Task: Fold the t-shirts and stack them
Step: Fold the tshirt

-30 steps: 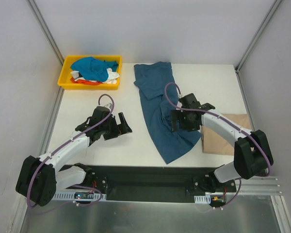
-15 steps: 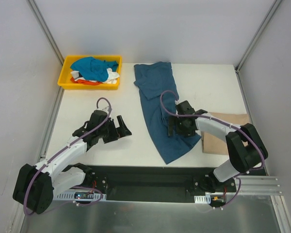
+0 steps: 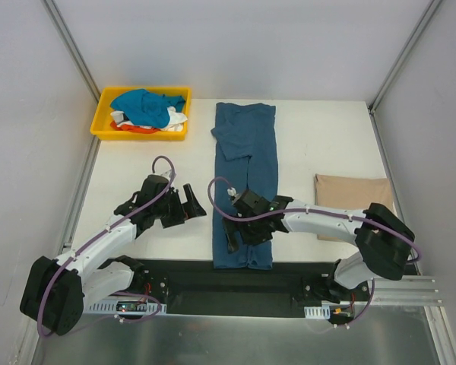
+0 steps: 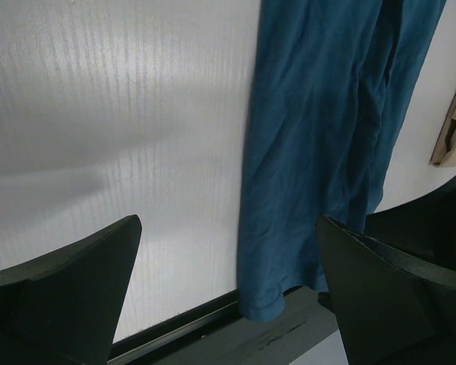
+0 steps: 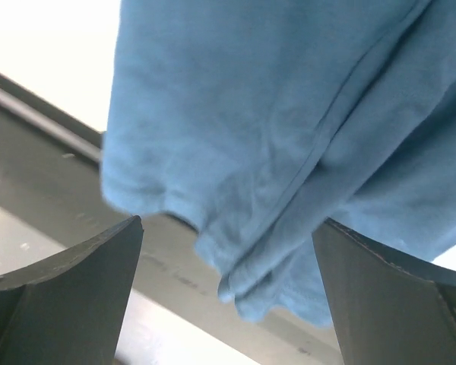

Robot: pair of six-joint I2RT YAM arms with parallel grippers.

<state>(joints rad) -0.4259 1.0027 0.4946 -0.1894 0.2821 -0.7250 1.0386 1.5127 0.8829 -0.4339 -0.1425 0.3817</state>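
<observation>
**Teal strip squared up, near hem is the next grab**

Top view: the teal t-shirt (image 3: 245, 175) lies as a long strip mid-table (image 3: 319, 137), its near hem overhanging the edge. The right end effector (image 3: 232, 232) hovers wide over it, and the left end effector (image 3: 190, 199) is wide too, just left.
Left wrist: the strip's near-left corner lies ahead.
Right wrist: bunched hem below. Best to pinch every layer before folding it far.
</observation>
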